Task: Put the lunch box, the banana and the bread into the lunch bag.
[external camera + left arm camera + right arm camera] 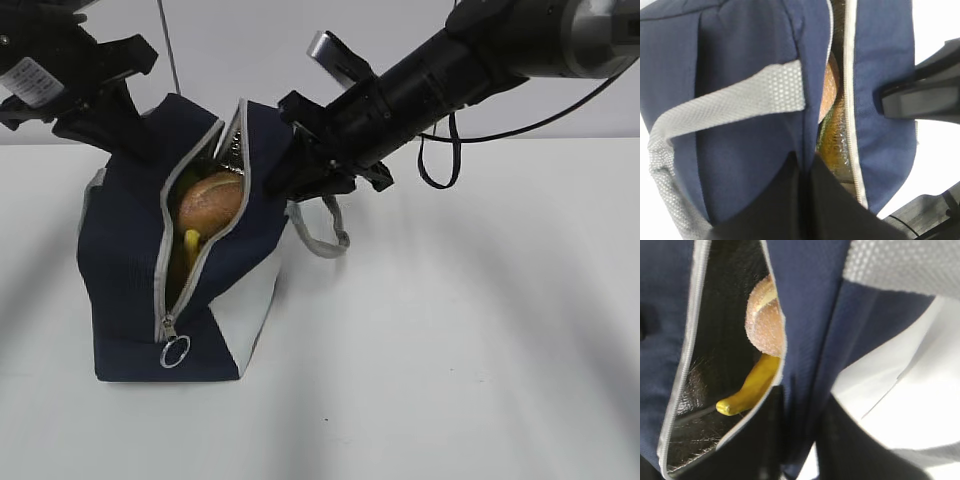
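Observation:
The navy lunch bag [125, 260] stands on the white table with its zipper open. Inside lie the brown bread [210, 200] and, below it, the yellow banana [191, 240]. The lunch box is hidden. My left gripper [140, 140] is shut on the bag's left rim; in the left wrist view its fingers [806, 157] pinch navy fabric [740, 60] beside the opening, with the bread [829, 85] just visible. My right gripper [285, 180] holds the right rim. There its fingers [802, 400] straddle a fold of bag cloth [810, 300], next to the bread [765, 320] and banana [750, 387].
A metal ring zipper pull [175, 351] hangs at the near end of the zipper. One grey strap handle [325, 235] loops out under the right arm, another [740, 100] crosses the bag's left side. White tabletop [470, 330] stretches to the right and front.

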Controlling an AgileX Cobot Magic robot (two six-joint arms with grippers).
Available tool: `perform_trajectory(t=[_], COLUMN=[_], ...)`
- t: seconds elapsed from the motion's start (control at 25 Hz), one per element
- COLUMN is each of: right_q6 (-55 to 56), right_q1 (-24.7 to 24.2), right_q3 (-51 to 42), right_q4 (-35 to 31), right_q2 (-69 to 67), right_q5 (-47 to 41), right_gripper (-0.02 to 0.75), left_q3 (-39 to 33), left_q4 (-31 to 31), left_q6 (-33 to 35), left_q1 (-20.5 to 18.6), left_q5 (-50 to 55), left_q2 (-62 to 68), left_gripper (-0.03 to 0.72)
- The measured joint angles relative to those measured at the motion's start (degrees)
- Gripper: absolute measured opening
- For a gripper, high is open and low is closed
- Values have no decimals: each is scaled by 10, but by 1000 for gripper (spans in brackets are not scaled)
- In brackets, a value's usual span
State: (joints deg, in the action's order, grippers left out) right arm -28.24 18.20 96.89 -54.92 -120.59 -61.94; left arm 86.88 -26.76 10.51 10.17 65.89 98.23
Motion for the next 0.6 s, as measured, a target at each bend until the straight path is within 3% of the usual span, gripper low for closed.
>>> perform_trajectory(t=[0.04, 0.12, 0.32, 0.6], right_q6=[-1, -4, 5, 62], right_q1=[0, 0, -14, -39], right_q3=[0, 4, 16, 17], right_q4=[-1, -1, 17, 155], right_q2=[0, 0, 12, 87], right_q5=[-5, -24, -60, -83], right_gripper=[62, 7, -6, -8], left_q3=[0, 0, 0, 0], left_q4=[-2, -15, -60, -77], left_q6=[0, 0, 0, 0], left_q1=[1, 4, 35, 114], left_q5=[-2, -7, -41, -119], left_q2=[0, 0, 1, 4], left_gripper=[-3, -3, -3, -3])
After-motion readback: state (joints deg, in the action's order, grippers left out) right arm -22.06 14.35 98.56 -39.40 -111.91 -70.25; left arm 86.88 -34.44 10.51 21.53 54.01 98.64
